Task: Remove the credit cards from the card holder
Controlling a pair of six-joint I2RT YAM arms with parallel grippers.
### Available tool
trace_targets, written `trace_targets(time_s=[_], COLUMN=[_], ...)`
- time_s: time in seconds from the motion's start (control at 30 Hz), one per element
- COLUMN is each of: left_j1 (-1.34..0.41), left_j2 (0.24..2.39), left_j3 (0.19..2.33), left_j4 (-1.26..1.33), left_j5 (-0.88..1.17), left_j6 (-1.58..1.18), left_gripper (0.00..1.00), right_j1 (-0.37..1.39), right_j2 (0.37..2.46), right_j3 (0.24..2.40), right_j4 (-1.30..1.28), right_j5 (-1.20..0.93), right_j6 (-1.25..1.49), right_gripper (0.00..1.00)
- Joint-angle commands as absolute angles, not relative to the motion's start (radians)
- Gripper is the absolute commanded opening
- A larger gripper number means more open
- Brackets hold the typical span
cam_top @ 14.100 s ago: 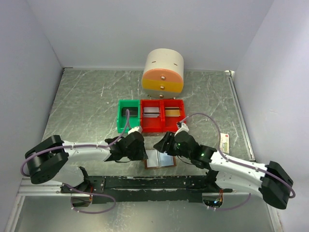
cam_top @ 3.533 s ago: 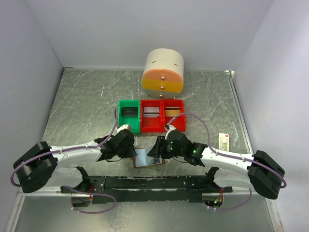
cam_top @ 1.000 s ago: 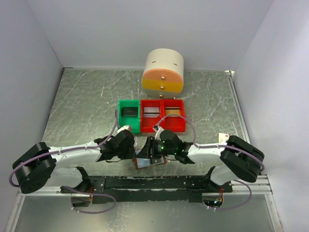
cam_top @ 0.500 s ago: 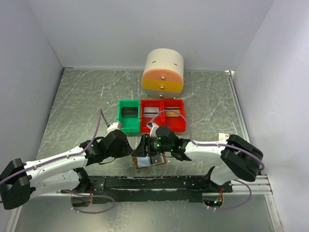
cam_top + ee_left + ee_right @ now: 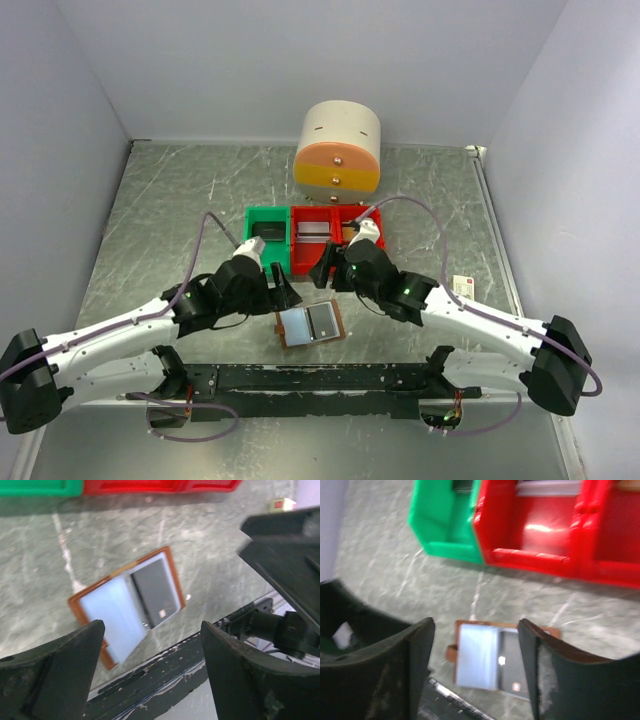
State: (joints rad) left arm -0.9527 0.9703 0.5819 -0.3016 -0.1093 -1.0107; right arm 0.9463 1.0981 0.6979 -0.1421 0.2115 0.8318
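The brown card holder [image 5: 310,326] lies open and flat on the table near the front rail. Its left panel is pale blue. A dark grey credit card [image 5: 322,322] sits in its right half. My left gripper [image 5: 284,291] hovers just left of and behind the holder, open and empty. My right gripper [image 5: 325,266] hangs behind it, near the red bins, open and empty. The left wrist view shows the holder [image 5: 127,605] and card [image 5: 157,592] beyond its fingertips [image 5: 60,670]. In the right wrist view the holder [image 5: 480,662] and card [image 5: 516,667] lie between the fingers [image 5: 572,680].
A green bin [image 5: 250,250] and red bins [image 5: 338,212] stand in a row behind the holder, with a round cream and orange drawer unit [image 5: 338,148] further back. A small cream box with a red mark [image 5: 463,287] lies at the right. The black base rail [image 5: 300,378] runs just in front.
Both grippers have opened and drawn back from the holder, the right one toward the bins. The holder now lies uncovered and flat on the table.
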Motion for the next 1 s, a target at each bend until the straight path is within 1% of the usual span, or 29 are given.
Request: trace_targets(time_s=[0.0,0.1,0.2,0.27,0.33,0.4,0.47,0.53,0.6,0.63,0.73,0.77,0.87,0.97], left_j1=[-0.953,-0.953,-0.953,-0.953,-0.95,-0.946,-0.942,-0.941,-0.944,-0.948,-0.954,-0.955,-0.956,-0.956], left_j2=[1.032,1.087,1.096,1.085,1.078,1.089,1.119,1.153,1.175,1.183,1.208,1.214,1.227,1.232], left_j3=[0.674,0.699,0.685,0.65,0.617,0.627,0.658,0.675,0.65,0.614,0.547,0.534,0.52,0.51], left_j4=[-0.168,-0.143,-0.077,0.007,0.094,0.063,-0.001,-0.019,0.045,0.095,0.192,0.2,0.185,0.194], left_j5=[-0.024,-0.025,-0.034,-0.045,-0.038,-0.029,-0.006,0.057,0.131,0.159,0.184,0.176,0.135,0.108], left_j6=[-0.946,-0.933,-0.935,-0.943,-0.937,-0.941,-0.956,-0.974,-0.99,-0.993,-0.988,-0.988,-1.0,-1.023], left_gripper=[0.92,0.95,0.98,1.0,1.0,1.0,0.96,0.9,0.81,0.78,0.73,0.72,0.7,0.71], right_j1=[0.895,0.819,0.721,0.671,0.651,0.645,0.645,0.645,0.646,0.649,0.655,0.656,0.653,0.648], right_j2=[1.127,1.162,1.176,1.17,1.149,1.106,1.048,0.988,0.93,0.903,0.845,0.837,0.868,0.983], right_j3=[0.762,0.807,0.83,0.838,0.837,0.814,0.736,0.637,0.506,0.422,0.203,0.175,0.222,0.357], right_j4=[-0.311,-0.333,-0.306,-0.299,-0.329,-0.329,-0.287,-0.22,-0.121,-0.051,0.19,0.221,0.203,0.109], right_j5=[0.433,0.428,0.318,0.279,0.296,0.278,0.203,0.105,-0.004,-0.064,-0.187,-0.214,-0.213,-0.27], right_j6=[0.784,0.761,0.74,0.729,0.765,0.782,0.812,0.87,0.95,0.983,1.063,1.071,0.938,0.808], right_gripper=[0.75,0.82,0.88,0.89,0.89,0.88,0.86,0.82,0.76,0.72,0.57,0.54,0.47,0.43])
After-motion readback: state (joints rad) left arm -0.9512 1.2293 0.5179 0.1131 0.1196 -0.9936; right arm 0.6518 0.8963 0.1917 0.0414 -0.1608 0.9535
